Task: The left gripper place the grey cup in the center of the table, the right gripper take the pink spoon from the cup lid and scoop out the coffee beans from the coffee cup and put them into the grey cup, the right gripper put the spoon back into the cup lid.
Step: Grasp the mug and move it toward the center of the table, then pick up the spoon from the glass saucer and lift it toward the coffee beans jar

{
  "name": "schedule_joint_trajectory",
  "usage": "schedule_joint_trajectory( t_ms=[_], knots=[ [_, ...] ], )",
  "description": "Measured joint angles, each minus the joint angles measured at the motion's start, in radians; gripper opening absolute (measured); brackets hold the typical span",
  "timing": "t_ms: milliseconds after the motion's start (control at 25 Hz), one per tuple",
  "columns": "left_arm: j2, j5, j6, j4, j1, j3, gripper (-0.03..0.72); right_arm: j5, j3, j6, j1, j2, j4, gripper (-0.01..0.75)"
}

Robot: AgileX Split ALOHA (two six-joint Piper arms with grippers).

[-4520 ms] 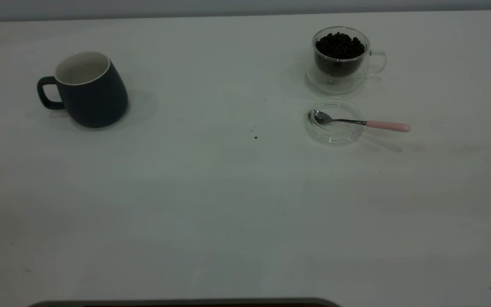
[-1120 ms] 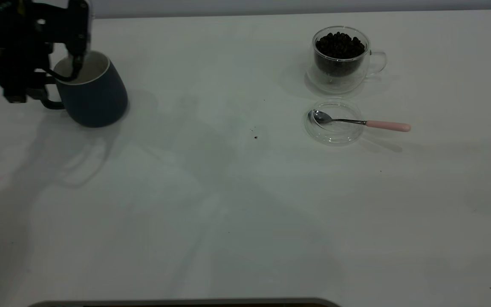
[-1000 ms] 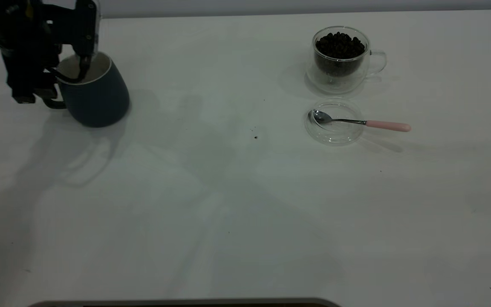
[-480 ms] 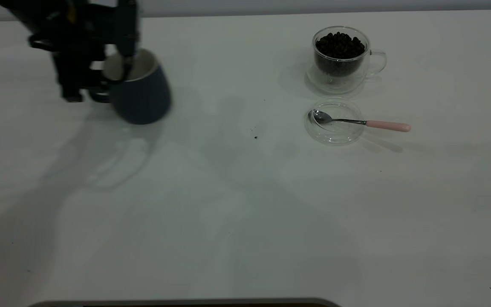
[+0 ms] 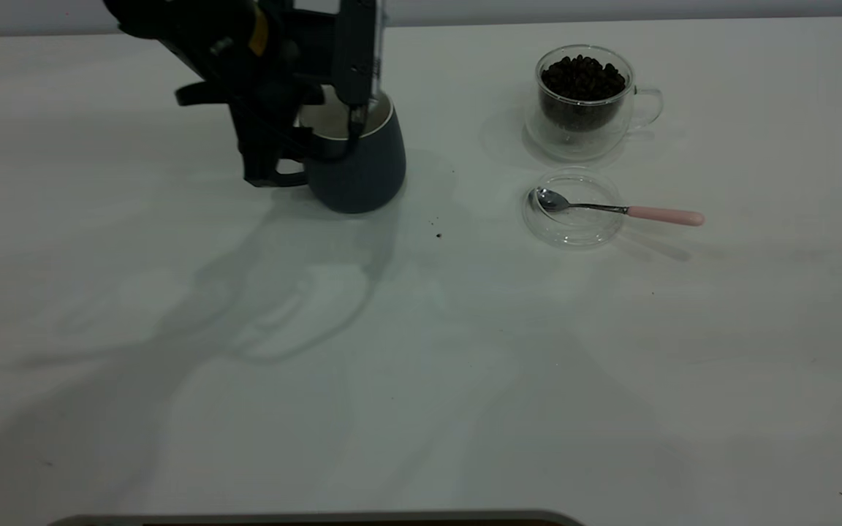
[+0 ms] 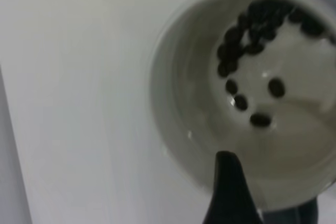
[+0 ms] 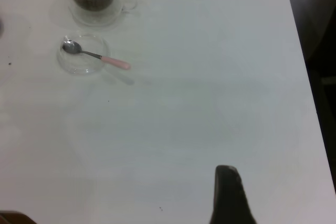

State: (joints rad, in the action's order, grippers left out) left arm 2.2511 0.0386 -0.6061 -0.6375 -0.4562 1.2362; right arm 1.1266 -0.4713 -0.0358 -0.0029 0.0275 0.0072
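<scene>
My left gripper point(image 5: 319, 150) is shut on the rim of the grey cup point(image 5: 359, 172), handle side, with one finger point(image 5: 354, 126) inside it. The cup is upright near the table's middle, left of the coffee cup. In the left wrist view the cup's white inside point(image 6: 189, 108) holds several coffee beans point(image 6: 252, 30). The coffee cup point(image 5: 585, 102) stands at the back right, heaped with beans point(image 5: 582, 77). The pink spoon point(image 5: 626, 210) lies with its bowl in the cup lid point(image 5: 574, 226). My right gripper point(image 7: 228, 198) hangs over bare table, far from the lid point(image 7: 81, 64).
The white table point(image 5: 421, 351) has a few dark specks point(image 5: 438, 234) between the grey cup and the lid. In the right wrist view the table's edge point(image 7: 302, 51) runs near the gripper, with dark floor beyond it.
My left gripper came in, took the grey cup by its rim at the far left and carried it right toward the middle. The coffee cup, lid and spoon have not moved.
</scene>
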Motion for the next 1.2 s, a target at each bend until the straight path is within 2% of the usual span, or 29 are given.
schedule_joint_trajectory(
  t_ms=[120, 240, 520, 960, 1200],
  knots=[
    [0.000, -0.006, 0.035, 0.020, -0.010, 0.000, 0.565, 0.000, 0.000, 0.000, 0.000, 0.000, 0.000, 0.519],
    [-0.028, -0.068, 0.105, 0.047, -0.010, 0.000, 0.565, 0.000, 0.000, 0.000, 0.000, 0.000, 0.000, 0.519],
    [-0.249, -0.338, 0.256, 0.049, -0.010, 0.000, 0.565, 0.000, 0.000, 0.000, 0.000, 0.000, 0.000, 0.519],
    [-0.684, -0.724, 0.606, 0.064, -0.007, 0.000, 0.565, 0.000, 0.000, 0.000, 0.000, 0.000, 0.000, 0.519],
    [-0.875, -0.972, 0.686, 0.077, -0.007, 0.000, 0.565, 0.000, 0.000, 0.000, 0.000, 0.000, 0.000, 0.519]
  ],
)
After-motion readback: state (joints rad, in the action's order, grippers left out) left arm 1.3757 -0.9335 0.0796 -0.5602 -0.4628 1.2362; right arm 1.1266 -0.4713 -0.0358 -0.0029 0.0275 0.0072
